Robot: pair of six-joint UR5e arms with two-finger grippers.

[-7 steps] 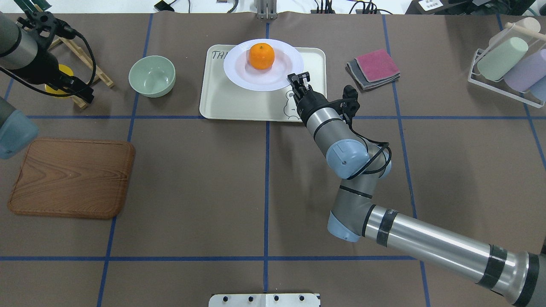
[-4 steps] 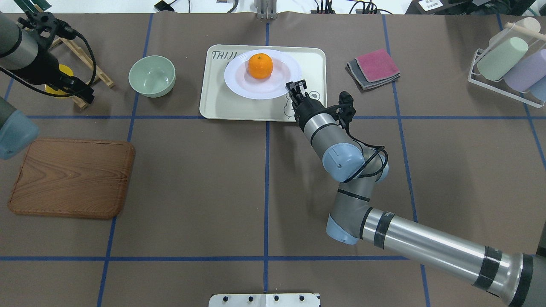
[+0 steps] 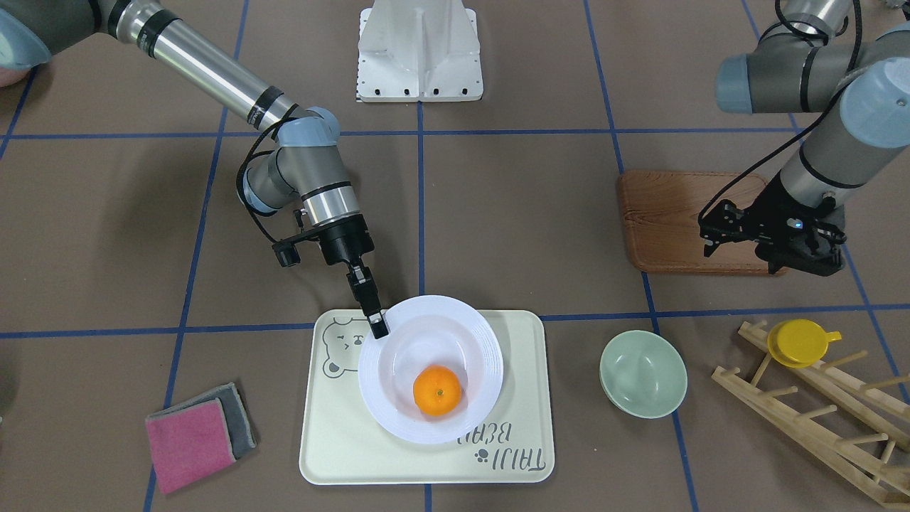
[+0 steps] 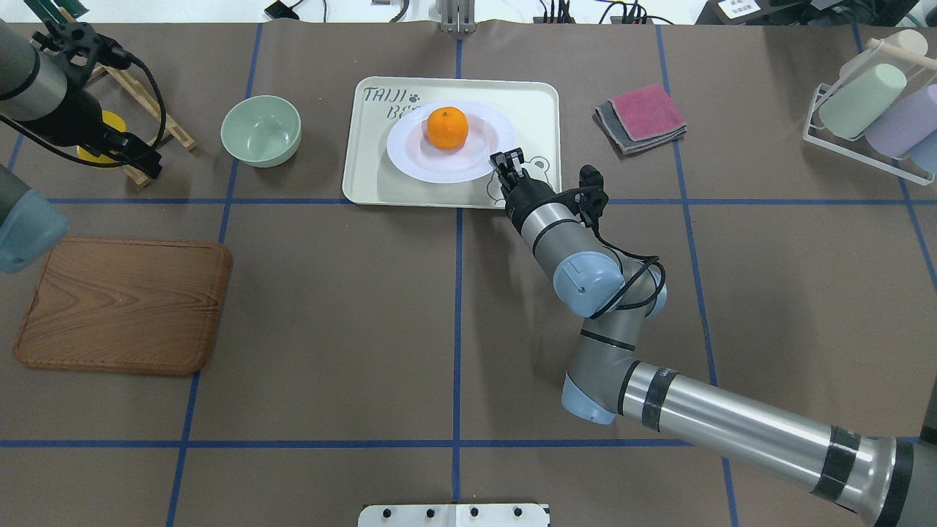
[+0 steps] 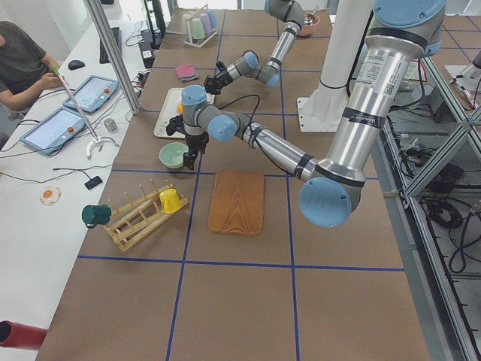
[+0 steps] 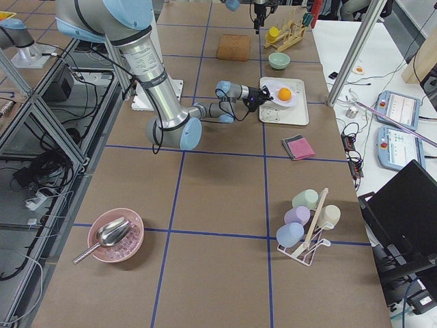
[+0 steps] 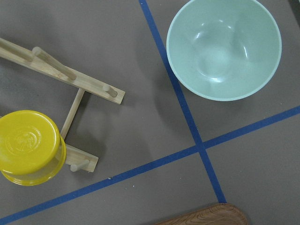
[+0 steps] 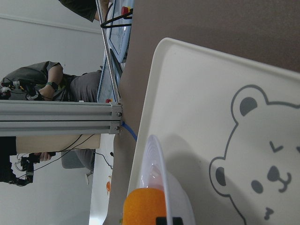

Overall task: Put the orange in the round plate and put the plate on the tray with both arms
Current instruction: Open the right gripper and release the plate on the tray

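Note:
The orange (image 3: 437, 390) (image 4: 447, 127) lies in the white round plate (image 3: 483, 341) (image 4: 410, 157). The plate is over the middle of the cream bear tray (image 3: 334, 441) (image 4: 373, 179). My right gripper (image 3: 379, 327) (image 4: 505, 159) is shut on the plate's rim, on the side nearest the robot, above the bear drawing. The right wrist view shows the rim edge-on, slightly above the tray (image 8: 187, 93), with the orange (image 8: 143, 206) behind it. My left gripper (image 3: 775, 249) (image 4: 143, 157) hangs far off by the wooden rack, holding nothing I can see; its jaws are wide open.
A pale-green bowl (image 3: 643, 373) (image 7: 224, 47) stands beside the tray. A wooden rack (image 3: 817, 412) carries a yellow cup (image 3: 800, 341). The brown board (image 4: 121, 304), folded cloths (image 4: 644, 117) and a cup rack (image 4: 871, 110) lie further out.
The right gripper has drawn the plate with the orange toward the robot and lower over the tray; more of the tray's lettering now shows. The left arm has barely moved.

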